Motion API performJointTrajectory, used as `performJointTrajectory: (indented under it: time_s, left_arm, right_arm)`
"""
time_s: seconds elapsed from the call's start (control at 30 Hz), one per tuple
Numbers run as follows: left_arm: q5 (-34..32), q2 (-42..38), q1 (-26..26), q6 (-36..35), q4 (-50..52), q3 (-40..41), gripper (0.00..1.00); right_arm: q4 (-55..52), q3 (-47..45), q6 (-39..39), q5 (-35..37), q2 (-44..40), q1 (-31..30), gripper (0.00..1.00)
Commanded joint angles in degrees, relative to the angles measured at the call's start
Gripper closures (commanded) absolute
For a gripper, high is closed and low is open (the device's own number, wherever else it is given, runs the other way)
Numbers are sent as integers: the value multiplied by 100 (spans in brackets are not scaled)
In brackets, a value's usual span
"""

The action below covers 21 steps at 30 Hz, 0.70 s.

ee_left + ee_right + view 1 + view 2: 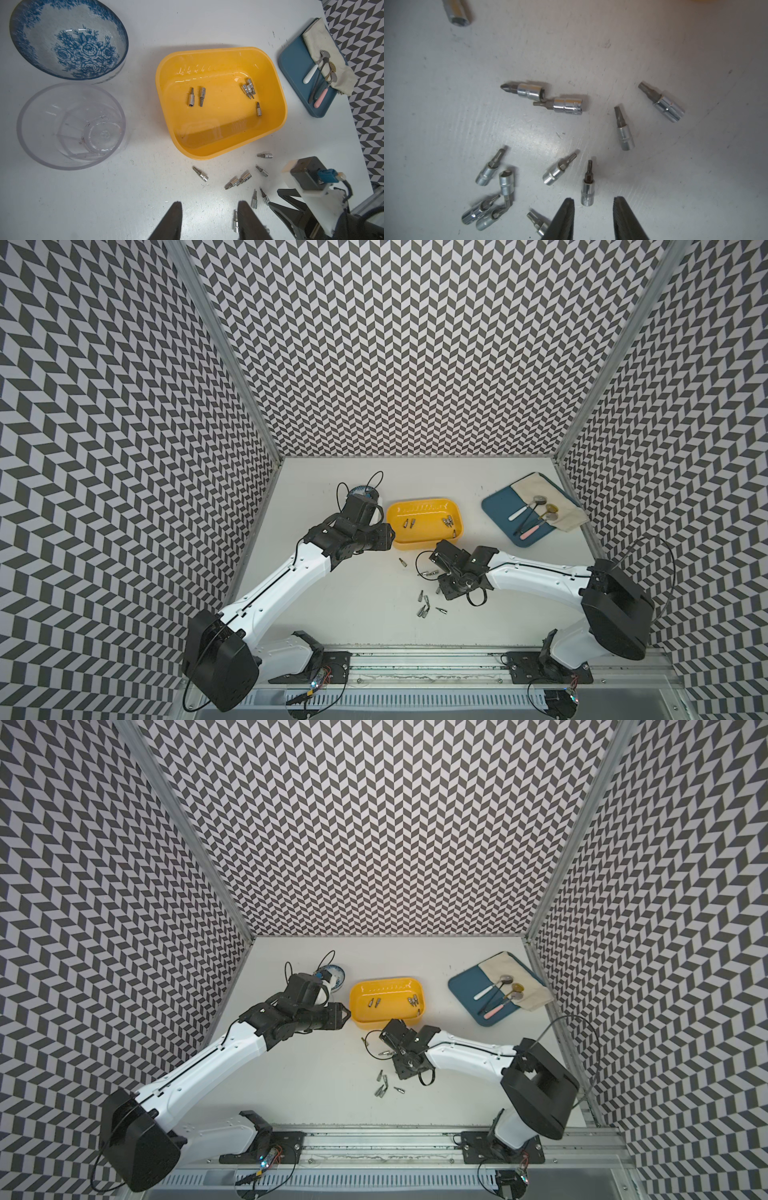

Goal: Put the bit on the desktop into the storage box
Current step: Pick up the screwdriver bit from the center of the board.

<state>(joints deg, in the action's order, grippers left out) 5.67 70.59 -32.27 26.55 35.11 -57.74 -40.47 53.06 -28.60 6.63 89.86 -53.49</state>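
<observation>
Hanging low over the loose bits (pixel 424 610) on the surface (pixel 695 166), the right tool (pixel 593 198) stands apart, one bit (pixel 588 187) just ahead between its tips, seemingly lined up for pinching. Farther off, the left tool (pixel 209 202), apart and empty, hovers beside the storage box (pixel 220 124), which already holds several bits (pixel 202 96).

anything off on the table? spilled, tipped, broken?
Loose bits lie scattered on the table beside the storage box, a few overlapping. That looks like the task's own clutter rather than a spill. The cloth hangs over the edge of the blue tray. Nothing looks tipped or broken.
</observation>
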Motion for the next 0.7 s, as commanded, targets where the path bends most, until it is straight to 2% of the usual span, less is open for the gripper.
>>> performJointTrajectory:
  time_s: [0.0, 0.67]
  left_arm:
    - [-45, -183, -16, 0, 83, 73, 52]
    - [-57, -273, -20, 25, 115, 175, 52]
  right_arm:
    - [170, -52, -67, -46, 156, -84, 65]
    - [451, -151, -58, -57, 648, -127, 74]
